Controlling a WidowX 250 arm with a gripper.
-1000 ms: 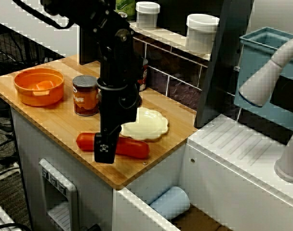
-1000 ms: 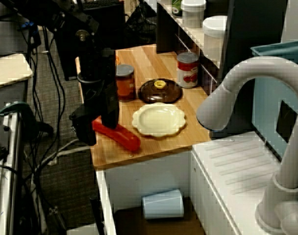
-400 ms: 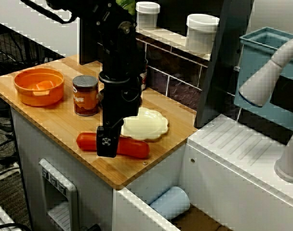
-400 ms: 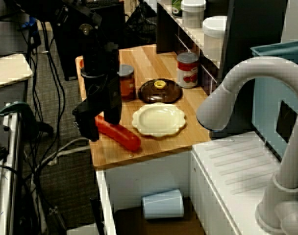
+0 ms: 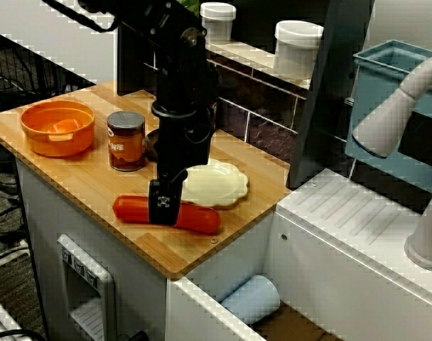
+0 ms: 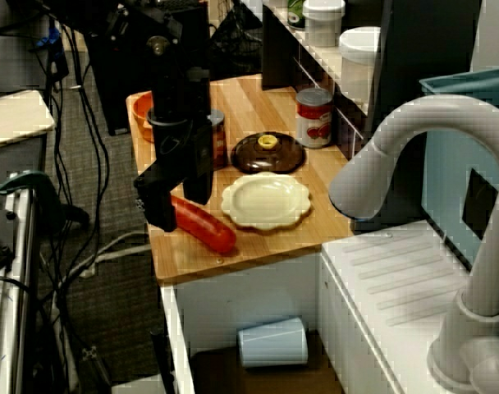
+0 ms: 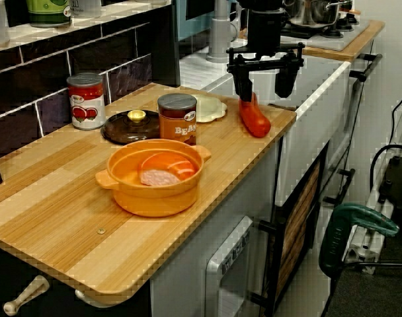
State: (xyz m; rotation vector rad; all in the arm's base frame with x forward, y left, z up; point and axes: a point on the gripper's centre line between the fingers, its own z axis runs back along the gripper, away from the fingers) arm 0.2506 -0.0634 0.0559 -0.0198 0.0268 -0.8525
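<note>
The wooden counter [image 5: 81,177] and everything standing on it are as they were a second ago; only the arm has moved. In the front view its hand [image 7: 264,82] hung out at the counter's front edge, low in front of the sausage. It has since drifted inward and a little toward the plate. It now crosses the middle of the red sausage [image 5: 198,218] in that view, and the view over the tap shows the same shift.

The view along the counter shows the fingers spread wide, holding nothing. One finger [image 7: 244,89] comes down on the plate side of the sausage, near its middle, and the other hangs over the counter's front edge. Whether the near finger touches the sausage or stops just above it, I cannot tell.

The orange pot [image 5: 57,128] sits well apart at the far left corner. The cream scalloped plate [image 5: 216,183] lies just behind the sausage, with nothing on it. The dark lid with the yellow knob [image 6: 267,152] rests behind the plate. The sausage itself lies flat along the front edge, between the plate and the edge, and has not shifted. The bean can [image 5: 126,140] stands between the pot and the arm, and the tomato can [image 6: 314,116] stands back by the tiled wall.

By my reading, the hand has closed in on the sausage but does not grip it.
</note>
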